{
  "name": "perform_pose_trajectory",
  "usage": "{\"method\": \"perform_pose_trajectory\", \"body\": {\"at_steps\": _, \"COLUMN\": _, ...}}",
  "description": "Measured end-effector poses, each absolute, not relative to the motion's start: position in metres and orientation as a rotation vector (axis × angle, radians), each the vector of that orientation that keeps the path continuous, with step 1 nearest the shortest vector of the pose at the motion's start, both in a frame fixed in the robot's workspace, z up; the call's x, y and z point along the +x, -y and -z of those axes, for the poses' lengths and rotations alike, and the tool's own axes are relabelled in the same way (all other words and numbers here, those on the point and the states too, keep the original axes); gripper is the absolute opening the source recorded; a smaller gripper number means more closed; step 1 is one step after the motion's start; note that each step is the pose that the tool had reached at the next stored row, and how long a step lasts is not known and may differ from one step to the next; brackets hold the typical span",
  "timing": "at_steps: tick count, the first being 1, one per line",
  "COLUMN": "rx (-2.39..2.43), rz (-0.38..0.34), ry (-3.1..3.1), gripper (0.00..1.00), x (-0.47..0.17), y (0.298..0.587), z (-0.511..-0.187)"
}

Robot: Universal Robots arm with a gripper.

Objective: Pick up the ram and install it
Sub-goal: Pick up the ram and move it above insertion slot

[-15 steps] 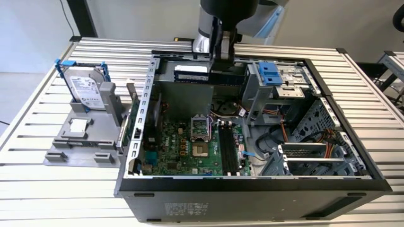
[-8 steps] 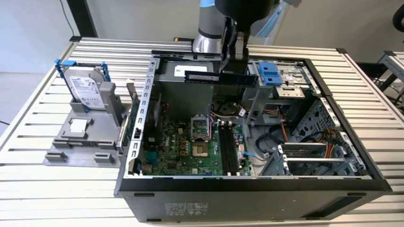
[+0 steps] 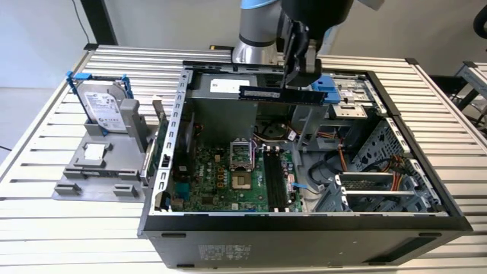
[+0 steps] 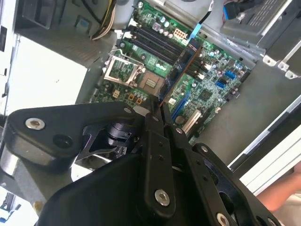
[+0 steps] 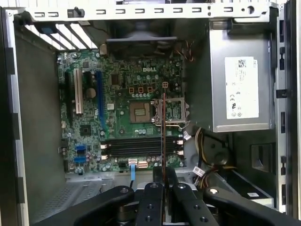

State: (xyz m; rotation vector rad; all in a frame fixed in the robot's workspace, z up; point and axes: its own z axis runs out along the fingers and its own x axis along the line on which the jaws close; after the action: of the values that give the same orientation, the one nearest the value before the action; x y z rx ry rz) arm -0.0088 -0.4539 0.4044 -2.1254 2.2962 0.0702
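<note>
Exterior view shows the gripper clamped tight on the ram, holding it level above the open computer case. In both wrist views the stick hangs edge-on, well above the case's motherboard and memory slots.

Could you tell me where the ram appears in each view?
Exterior view: the ram hangs level in the gripper above the case.
Second wrist view: ram edge-on, jutting from the gripper over the motherboard.
First wrist view: ram edge-on, crossing the memory slots.
Shared landmark: the CPU socket.
</note>
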Motion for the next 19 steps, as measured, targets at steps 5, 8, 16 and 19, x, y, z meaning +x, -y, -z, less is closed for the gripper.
{"method": "perform_pose_trajectory", "body": {"at_steps": 5, "rx": -2.125, "rz": -0.071, "ry": -2.296, "gripper": 0.0, "x": 0.005, "y": 0.454, "z": -0.404}}
{"method": "perform_pose_trajectory", "body": {"at_steps": 8, "rx": -2.126, "rz": -0.071, "ry": -2.296, "gripper": 0.0, "x": 0.007, "y": 0.454, "z": -0.404}}
{"method": "perform_pose_trajectory", "body": {"at_steps": 16, "rx": -2.126, "rz": -0.071, "ry": -2.296, "gripper": 0.0, "x": 0.008, "y": 0.454, "z": -0.404}}
{"method": "perform_pose_trajectory", "body": {"at_steps": 19, "rx": -2.126, "rz": -0.071, "ry": -2.296, "gripper": 0.0, "x": 0.008, "y": 0.454, "z": -0.404}}
